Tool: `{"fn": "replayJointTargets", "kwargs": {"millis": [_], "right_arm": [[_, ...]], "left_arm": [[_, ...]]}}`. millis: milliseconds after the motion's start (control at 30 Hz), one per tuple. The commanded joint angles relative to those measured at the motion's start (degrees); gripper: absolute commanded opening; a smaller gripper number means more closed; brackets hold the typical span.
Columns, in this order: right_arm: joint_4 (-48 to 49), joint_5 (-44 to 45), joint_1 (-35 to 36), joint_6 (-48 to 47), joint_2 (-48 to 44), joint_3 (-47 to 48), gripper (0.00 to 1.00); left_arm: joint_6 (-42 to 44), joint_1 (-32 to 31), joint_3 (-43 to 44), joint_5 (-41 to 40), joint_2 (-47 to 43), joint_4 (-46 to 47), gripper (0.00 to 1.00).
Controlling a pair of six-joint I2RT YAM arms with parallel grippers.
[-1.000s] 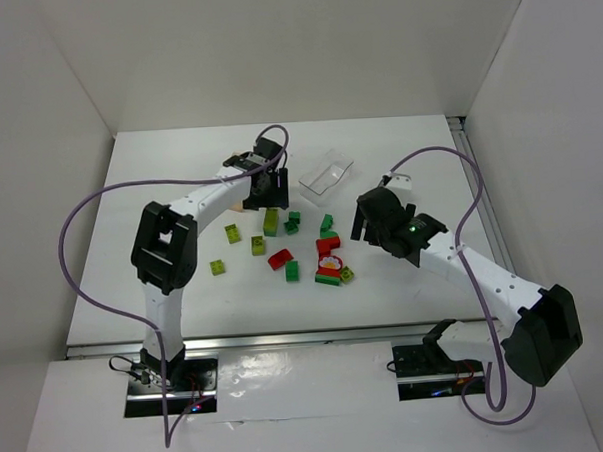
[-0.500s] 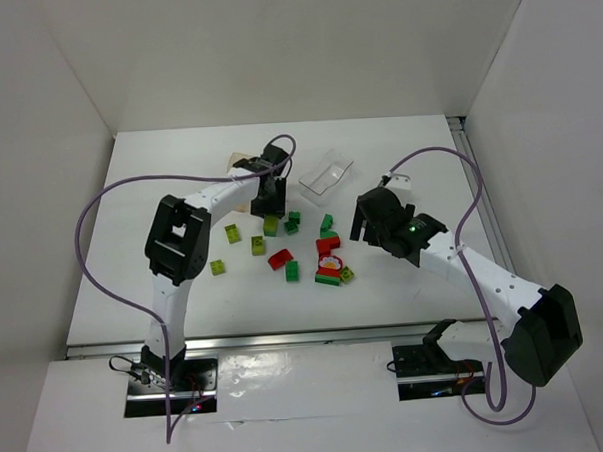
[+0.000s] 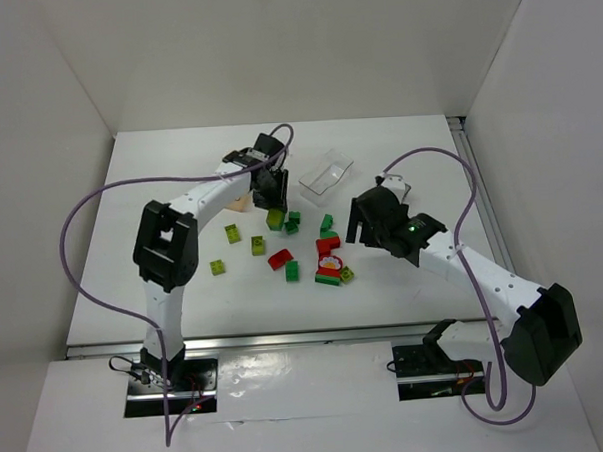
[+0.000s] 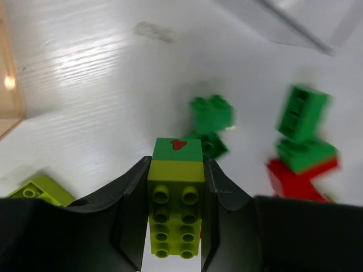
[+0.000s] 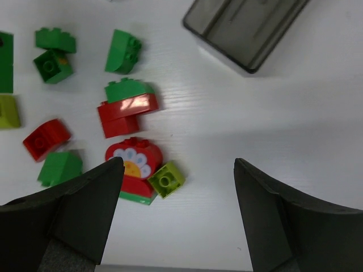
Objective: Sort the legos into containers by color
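Observation:
My left gripper (image 4: 176,170) (image 3: 270,195) is shut on a lime lego (image 4: 175,211) with a dark green lego (image 4: 177,151) stuck on its far end, just above the table. Below it lie two green legos (image 4: 211,111) and a green-on-red stack (image 4: 302,156). My right gripper (image 5: 177,168) (image 3: 365,226) hangs open over a red flower lego (image 5: 133,164) and a small lime lego (image 5: 166,179). The clear container (image 3: 326,175) stands at the back. The amber container (image 3: 242,202) peeks out beside the left arm. The smoky grey container (image 5: 247,25) lies beyond the right fingers.
Loose legos are spread over the table's middle: lime ones (image 3: 232,233) (image 3: 217,267) on the left, a red arch (image 3: 280,257), a green one (image 3: 292,271). A purple cable loops over each arm. White walls stand on three sides.
My left gripper dropped onto the lime lego, shut on it and rose a little with it. The right arm has barely moved.

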Motion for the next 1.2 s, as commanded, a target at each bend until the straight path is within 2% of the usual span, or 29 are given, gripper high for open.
{"fn": "replayJointTargets", "kwargs": {"millis": [0, 33, 200, 267, 467, 700, 933, 1167], "right_arm": [[7.1, -10.3, 0.5, -5.3, -3.6, 0.3, 0.85], [9.1, -13.3, 0.5, -8.0, -4.9, -0.3, 0.87], [20.7, -32.3, 0.5, -13.6, -10.1, -2.7, 0.94], [22.0, -34.6, 0.5, -14.2, -10.8, -2.7, 0.95], [27.2, -40.7, 0.5, -14.7, -12.5, -2.7, 0.90], [31.3, -41.4, 0.5, -13.6, -12.5, -2.7, 0.89], [36.6, -42.0, -0.6, -10.7, -10.7, -3.4, 0.83], [44.2, -47.6, -2.4, -6.5, -7.6, -5.4, 0.77]], "left_arm": [[6.7, 1.1, -1.7, 17.9, -10.8, 4.5, 0.00], [8.8, 1.7, -2.6, 27.0, -13.8, 5.8, 0.00], [11.5, 3.6, -6.1, 48.5, -18.0, 10.9, 0.00], [10.9, 4.2, -7.4, 57.2, -18.7, 14.7, 0.00], [3.9, 5.9, -13.8, 71.2, -21.5, 28.3, 0.00], [-8.5, 6.4, -20.4, 78.7, -23.4, 47.4, 0.00], [-10.4, 6.9, -22.3, 81.5, -24.6, 53.1, 0.00], [-14.2, 7.5, -24.9, 82.7, -25.2, 59.0, 0.00]]}}
